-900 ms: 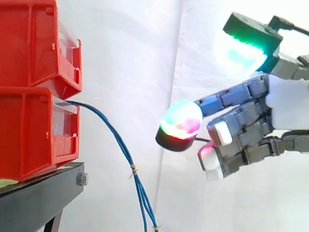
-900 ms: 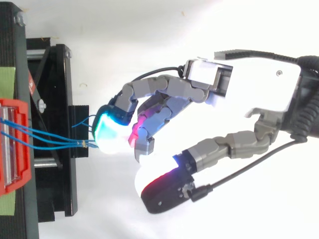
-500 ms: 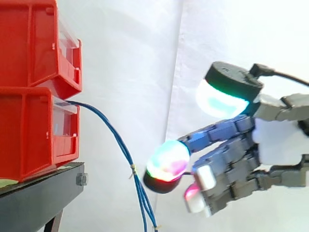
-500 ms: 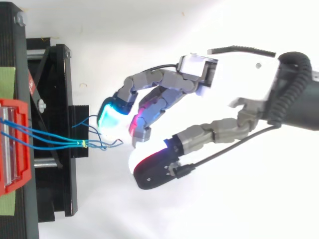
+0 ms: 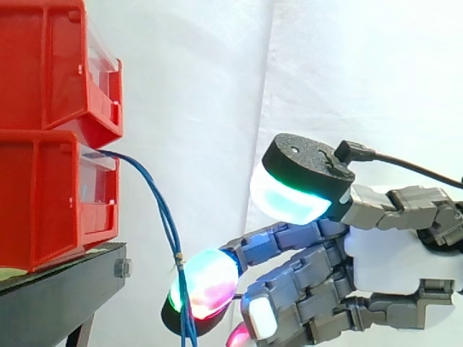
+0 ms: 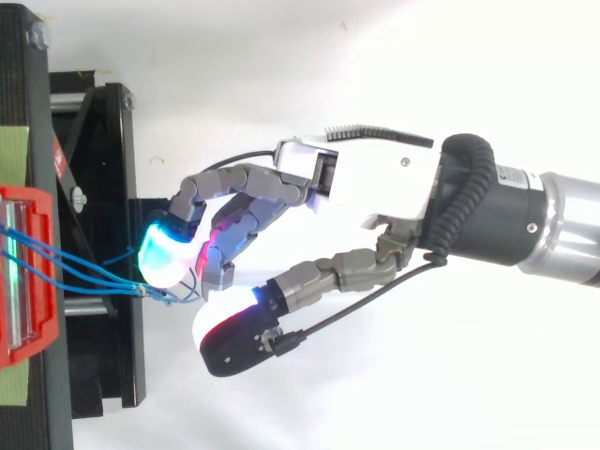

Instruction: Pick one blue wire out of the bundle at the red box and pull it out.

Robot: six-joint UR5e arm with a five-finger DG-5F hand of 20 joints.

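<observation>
No writing, number or sign is showing legibly in either view. The clear front panels of the red bins (image 5: 101, 181) are carrying nothing that can be read.

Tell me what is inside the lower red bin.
The blue wires run into the lower red bin over its front lip; its wall hides their ends and any other contents.
</observation>
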